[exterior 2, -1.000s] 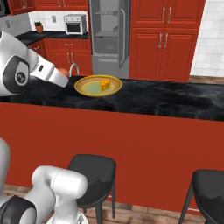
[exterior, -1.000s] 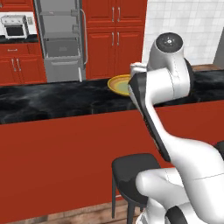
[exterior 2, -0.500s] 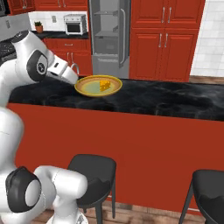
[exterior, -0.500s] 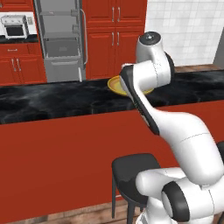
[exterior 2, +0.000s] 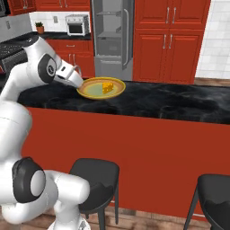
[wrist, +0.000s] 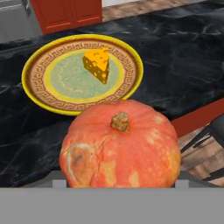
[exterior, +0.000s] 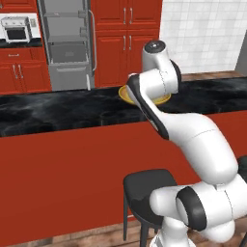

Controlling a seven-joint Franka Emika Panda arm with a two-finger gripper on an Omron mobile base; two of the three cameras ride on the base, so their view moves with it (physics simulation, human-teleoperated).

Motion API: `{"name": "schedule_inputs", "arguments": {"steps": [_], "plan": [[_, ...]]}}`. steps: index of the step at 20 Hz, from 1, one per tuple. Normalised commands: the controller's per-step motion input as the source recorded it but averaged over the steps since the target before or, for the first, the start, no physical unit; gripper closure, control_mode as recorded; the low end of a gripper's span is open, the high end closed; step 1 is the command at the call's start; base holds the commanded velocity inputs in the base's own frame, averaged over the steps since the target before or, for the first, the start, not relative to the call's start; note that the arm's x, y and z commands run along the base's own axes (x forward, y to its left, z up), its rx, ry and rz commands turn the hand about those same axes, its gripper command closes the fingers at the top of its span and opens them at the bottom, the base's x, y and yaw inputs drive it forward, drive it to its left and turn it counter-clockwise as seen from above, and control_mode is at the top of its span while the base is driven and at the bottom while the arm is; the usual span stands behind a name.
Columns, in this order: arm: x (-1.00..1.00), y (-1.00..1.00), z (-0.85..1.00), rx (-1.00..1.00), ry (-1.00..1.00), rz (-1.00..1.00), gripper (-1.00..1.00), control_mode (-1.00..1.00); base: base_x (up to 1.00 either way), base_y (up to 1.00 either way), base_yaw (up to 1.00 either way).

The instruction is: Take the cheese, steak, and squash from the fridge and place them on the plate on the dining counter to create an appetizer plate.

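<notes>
In the hand view a round orange squash (wrist: 120, 146) with a short brown stem sits between my jaws, hiding the fingertips. It hangs over the glossy black dining counter (wrist: 183, 57), just short of the plate's (wrist: 30, 65) near rim. The yellow cheese (wrist: 98, 64) wedge stands on the plate's pale green centre. From the right base view my gripper (exterior 2: 77, 82) is at the left rim of the plate (exterior 2: 90, 92), with the cheese (exterior 2: 107, 86) beyond it. My arm covers most of the plate (exterior: 126, 94) in the left base view. The steak is out of view.
The grey fridge (exterior 2: 111, 36) stands open behind the dining counter (exterior 2: 170, 103), among red cabinets. A white toaster oven (exterior: 17, 29) sits on the back worktop. Black stools (exterior 2: 94, 173) stand under the counter's red front.
My arm has folded upward and swung in, bringing the hand a little closer to the plate's rim. The plate and cheese have not moved.
</notes>
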Motion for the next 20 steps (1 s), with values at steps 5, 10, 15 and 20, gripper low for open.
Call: {"name": "schedule_inputs", "arguments": {"steps": [5, 10, 15, 20], "plan": [[0.55, 0.0, -0.18, 0.01, 0.07, 0.0, 1.0, -1.0, 0.0, 0.0, 0.0], [0.62, 0.06, -0.08, 0.0, 0.07, 0.0, 1.0, -1.0, 0.0, 0.0, 0.0], [0.65, 0.04, -0.19, 0.0, 0.08, -0.02, 1.0, -1.0, 0.0, 0.0, 0.0], [0.54, 0.0, -0.28, 0.0, 0.03, -0.02, 1.0, -1.0, 0.0, 0.0, 0.0]]}}
